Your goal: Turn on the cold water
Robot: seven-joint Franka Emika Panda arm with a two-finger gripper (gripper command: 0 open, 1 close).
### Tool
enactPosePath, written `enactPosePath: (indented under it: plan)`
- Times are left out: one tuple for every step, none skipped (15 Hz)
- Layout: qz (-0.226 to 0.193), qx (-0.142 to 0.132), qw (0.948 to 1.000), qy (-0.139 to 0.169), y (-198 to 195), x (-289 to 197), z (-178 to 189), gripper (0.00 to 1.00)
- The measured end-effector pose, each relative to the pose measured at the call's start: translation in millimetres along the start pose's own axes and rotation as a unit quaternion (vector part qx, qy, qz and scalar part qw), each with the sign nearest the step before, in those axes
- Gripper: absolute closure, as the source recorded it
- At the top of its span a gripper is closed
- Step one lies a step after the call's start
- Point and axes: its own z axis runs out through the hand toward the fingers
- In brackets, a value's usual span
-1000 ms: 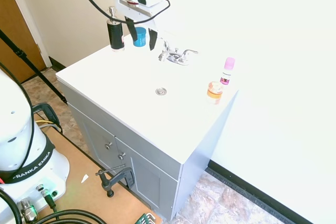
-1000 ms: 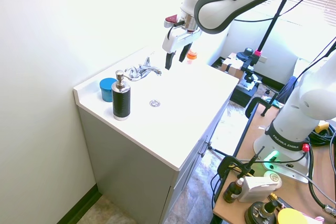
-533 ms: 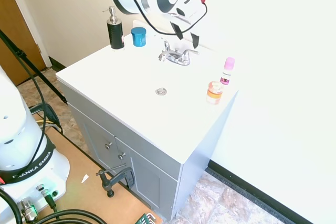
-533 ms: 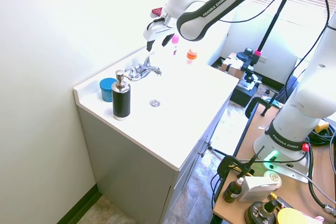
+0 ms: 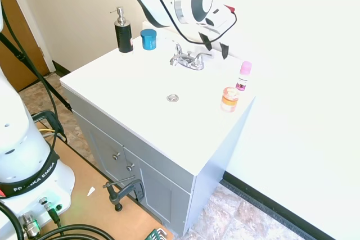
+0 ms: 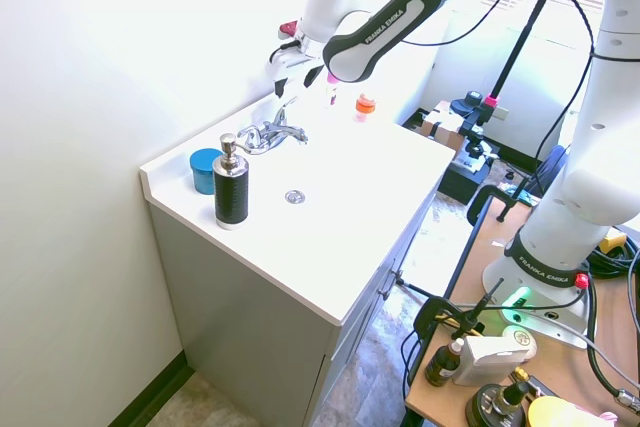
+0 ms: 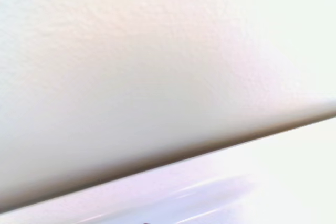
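Note:
A chrome faucet with two lever handles stands at the back of the white sink counter. My gripper hangs open, with nothing between its fingers. It is just above and behind the lever on the side of the pink bottle, close to the back wall and not touching the faucet. The wrist view shows only the blurred wall and the counter's back ledge. Which lever is the cold one cannot be told.
A black soap dispenser and a blue jar stand on one side of the faucet. A pink-capped bottle and an orange jar stand on the other. The drain lies mid-basin.
The gripper has swung from the soap-dispenser side across the faucet to the pink-bottle side and turned toward the back wall. It stays open.

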Motion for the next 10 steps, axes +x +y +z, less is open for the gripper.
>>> enactPosePath:
  plan:
    - [0.000,-0.006,1.0000,-0.001,1.5,-0.6,1.8,0.00]
    - [0.003,-0.013,0.9999,-0.001,3.6,0.4,3.2,0.00]
    - [0.006,-0.021,0.9998,0.002,6.2,3.0,4.0,0.00]
    - [0.008,-0.029,0.9995,0.004,8.4,4.5,4.8,0.00]
    - [0.010,-0.036,0.9993,0.002,9.7,4.4,5.6,0.00]
    - [0.011,-0.039,0.9992,0.001,10.1,4.3,5.7,0.00]
    - [0.012,-0.045,0.9989,-0.002,11.5,4.0,6.4,0.00]
    - [0.012,-0.052,0.9986,-0.005,13.7,3.6,7.7,0.00]
    - [0.013,-0.058,0.9982,-0.008,16.2,3.1,9.0,0.00]
    - [0.013,-0.065,0.9977,-0.013,19.0,2.5,10.0,0.00]
